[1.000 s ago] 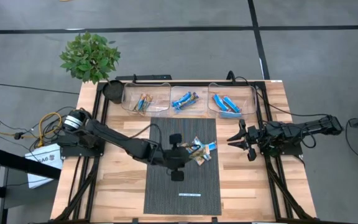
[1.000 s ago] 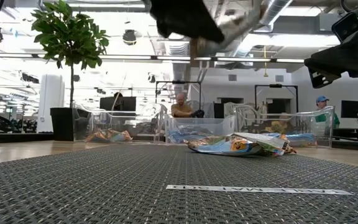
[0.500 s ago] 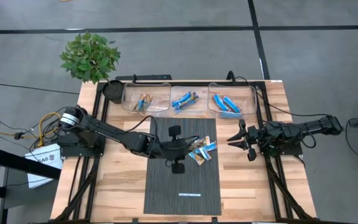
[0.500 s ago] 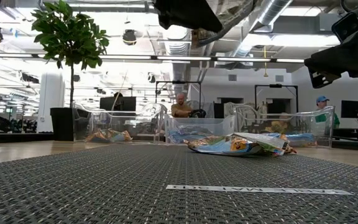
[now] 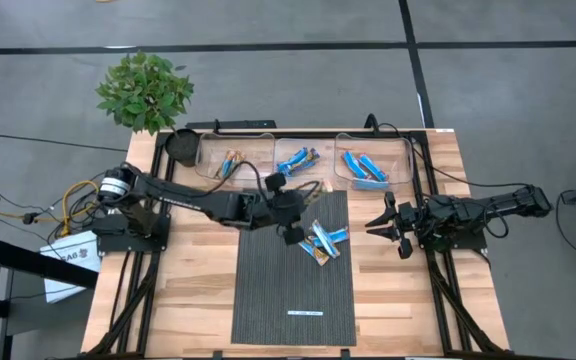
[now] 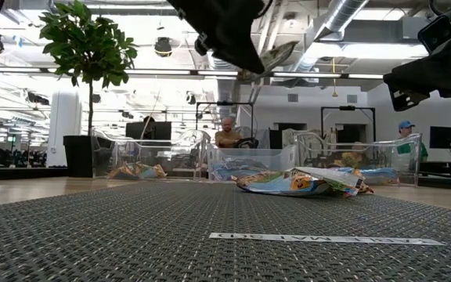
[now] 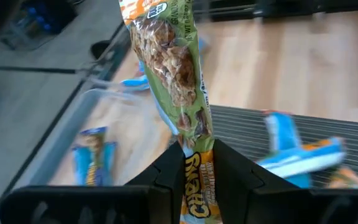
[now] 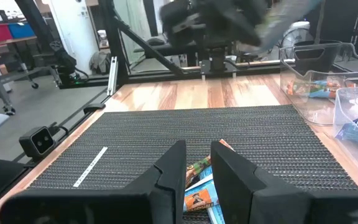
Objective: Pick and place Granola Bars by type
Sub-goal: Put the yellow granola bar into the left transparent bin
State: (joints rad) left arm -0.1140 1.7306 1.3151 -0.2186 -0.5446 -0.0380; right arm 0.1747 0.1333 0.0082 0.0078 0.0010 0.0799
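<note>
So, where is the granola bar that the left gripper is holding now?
In the high view, the granola bar hangs in the left gripper over the mat's far edge, near the middle bin.

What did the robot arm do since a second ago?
The left gripper, shut on a granola bar, carried it off the bar pile on the mat toward the clear bins at the back. The pile, the bars in the bins and the right gripper, waiting at the mat's right, stayed put.
</note>
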